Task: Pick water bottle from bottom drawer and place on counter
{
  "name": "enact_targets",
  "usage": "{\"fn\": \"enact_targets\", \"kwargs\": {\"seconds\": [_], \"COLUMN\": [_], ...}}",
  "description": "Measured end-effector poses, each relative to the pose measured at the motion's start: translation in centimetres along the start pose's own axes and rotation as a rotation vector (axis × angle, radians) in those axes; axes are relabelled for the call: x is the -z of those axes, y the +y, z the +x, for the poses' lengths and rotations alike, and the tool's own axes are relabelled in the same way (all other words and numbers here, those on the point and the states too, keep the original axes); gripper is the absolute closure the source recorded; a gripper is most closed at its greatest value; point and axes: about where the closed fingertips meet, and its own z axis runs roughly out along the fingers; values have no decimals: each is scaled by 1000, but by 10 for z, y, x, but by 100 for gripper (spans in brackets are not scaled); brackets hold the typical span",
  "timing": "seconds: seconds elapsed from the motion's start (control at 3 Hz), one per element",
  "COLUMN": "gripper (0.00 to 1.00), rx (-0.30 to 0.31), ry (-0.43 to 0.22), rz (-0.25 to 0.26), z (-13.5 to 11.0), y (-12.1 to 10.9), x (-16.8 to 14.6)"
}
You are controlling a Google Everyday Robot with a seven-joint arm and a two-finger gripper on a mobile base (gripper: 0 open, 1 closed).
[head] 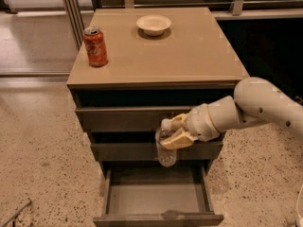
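Observation:
My gripper [173, 131] is shut on the water bottle [165, 152], a small clear ribbed bottle with a white cap. It holds the bottle upright in the air in front of the middle drawer, above the open bottom drawer [156, 197]. The bottom drawer is pulled out and its tray holds nothing. The glossy tan counter [189, 56] lies above and behind the gripper.
A red-orange soda can [95, 46] stands at the counter's left edge. A white bowl [154, 24] sits at the counter's back middle. The two upper drawers [123, 119] are shut. Speckled floor surrounds the cabinet; a thin rod [14, 214] lies at the bottom left.

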Motion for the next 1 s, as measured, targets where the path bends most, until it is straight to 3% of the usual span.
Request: {"fn": "enact_targets", "kwargs": {"seconds": [0.33, 0.67, 1.0], "gripper": [100, 100, 100], "rx": [41, 43, 56], "ry": [39, 38, 55], "rz": [26, 26, 15], "z": [-30, -29, -60], "y": [8, 8, 13], "x": [21, 20, 37]}}
